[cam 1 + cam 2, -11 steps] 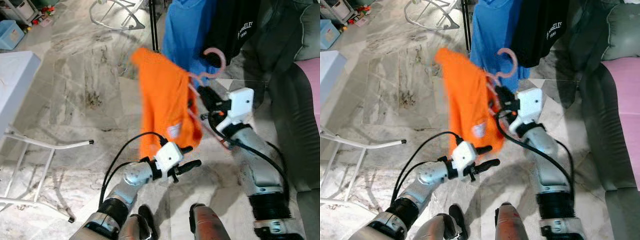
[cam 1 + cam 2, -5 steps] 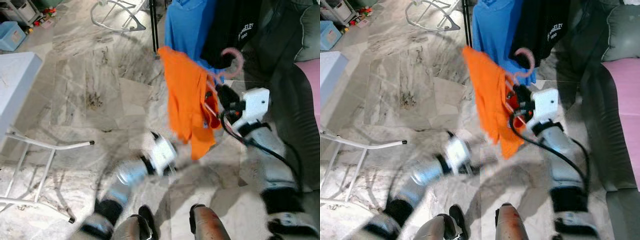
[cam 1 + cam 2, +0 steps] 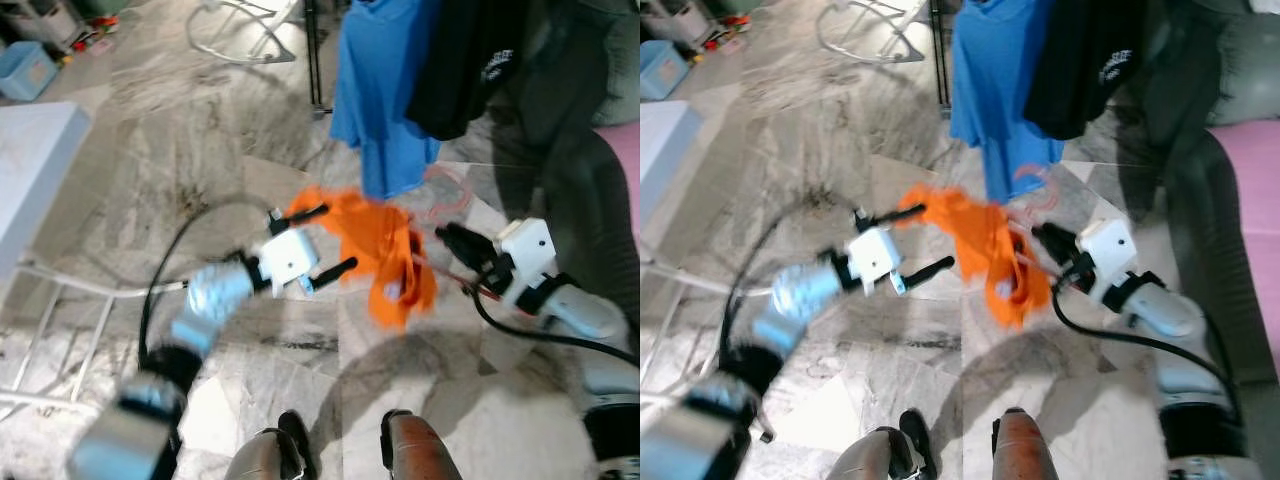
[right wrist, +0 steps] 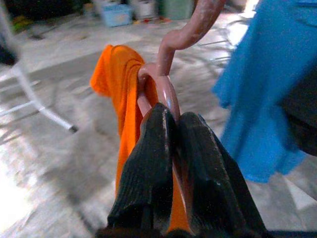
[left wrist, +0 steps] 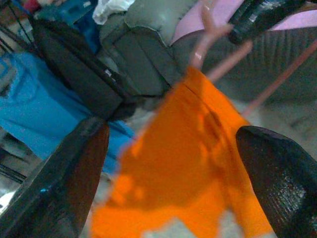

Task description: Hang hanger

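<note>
A pink hanger [image 3: 447,189] carries an orange garment [image 3: 383,247], which hangs well above the floor in front of me. My right gripper [image 3: 445,235] is shut on the hanger's neck [image 4: 166,94], just below its hook, with the cloth [image 4: 120,87] draped beyond the fingers. My left gripper [image 3: 338,238] is open beside the garment's left edge. In the left wrist view the orange cloth [image 5: 183,173] lies between its two spread fingers [image 5: 64,183] without being pinched. A blue shirt [image 3: 385,90] and a black shirt [image 3: 470,60] hang on the rack behind.
The rack's black pole [image 3: 312,50] rises at the back. A white table [image 3: 30,160] with thin white legs stands at the left. A dark sofa [image 3: 590,150] with a pink cover fills the right side. Marble floor lies in between.
The right gripper has dropped lower and rightward with the hanger, so the orange garment now hangs a little lower. The left arm has swung up and out to the garment's left edge.
</note>
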Motion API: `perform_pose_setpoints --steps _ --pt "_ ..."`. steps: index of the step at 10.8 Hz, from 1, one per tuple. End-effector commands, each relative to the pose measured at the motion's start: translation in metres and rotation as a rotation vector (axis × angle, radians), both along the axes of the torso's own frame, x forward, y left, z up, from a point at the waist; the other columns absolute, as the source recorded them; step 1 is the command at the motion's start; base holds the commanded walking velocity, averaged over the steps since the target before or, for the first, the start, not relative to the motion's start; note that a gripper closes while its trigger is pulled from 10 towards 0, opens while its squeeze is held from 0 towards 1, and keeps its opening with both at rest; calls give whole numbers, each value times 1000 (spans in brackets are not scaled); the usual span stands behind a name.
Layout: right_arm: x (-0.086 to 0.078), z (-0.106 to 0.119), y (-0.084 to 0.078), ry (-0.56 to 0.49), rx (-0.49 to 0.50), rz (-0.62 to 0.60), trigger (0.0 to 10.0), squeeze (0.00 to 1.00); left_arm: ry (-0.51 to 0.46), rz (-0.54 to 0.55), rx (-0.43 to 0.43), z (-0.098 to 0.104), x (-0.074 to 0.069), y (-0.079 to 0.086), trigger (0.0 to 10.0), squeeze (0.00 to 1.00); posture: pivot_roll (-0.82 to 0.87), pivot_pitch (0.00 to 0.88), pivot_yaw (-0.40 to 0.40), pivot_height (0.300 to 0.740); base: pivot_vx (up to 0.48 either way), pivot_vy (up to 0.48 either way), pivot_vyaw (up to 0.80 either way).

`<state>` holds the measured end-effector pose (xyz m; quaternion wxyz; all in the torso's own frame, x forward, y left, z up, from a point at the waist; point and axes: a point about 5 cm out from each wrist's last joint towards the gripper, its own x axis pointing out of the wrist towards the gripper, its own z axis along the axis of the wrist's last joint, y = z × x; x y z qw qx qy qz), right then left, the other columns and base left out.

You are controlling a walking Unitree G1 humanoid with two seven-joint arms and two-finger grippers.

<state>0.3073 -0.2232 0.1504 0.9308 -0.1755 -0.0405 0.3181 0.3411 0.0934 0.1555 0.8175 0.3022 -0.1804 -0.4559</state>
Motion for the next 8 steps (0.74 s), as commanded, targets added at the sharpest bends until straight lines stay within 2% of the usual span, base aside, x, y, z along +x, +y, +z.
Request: perform_pose_setpoints --steps 1,2,7,8 --pt "-4 6 9 -20 -16 85 10000 0 33 -19 87 -11 -2 9 10000 1000 -289 257 172 740 0 0 0" --pt "-4 11 11 -17 -24 128 10000 0 26 -25 133 -10 1 12 10000 1000 -297 258 180 740 0 0 0" --pt "-13 27 29 16 -116 371 10000 0 60 -38 228 -13 9 7 10000 1000 -316 270 181 740 0 0 0" --pt "-12 30 30 10 -131 390 10000 0 90 -49 243 -14 10 8 10000 494 -315 270 180 740 0 0 0"
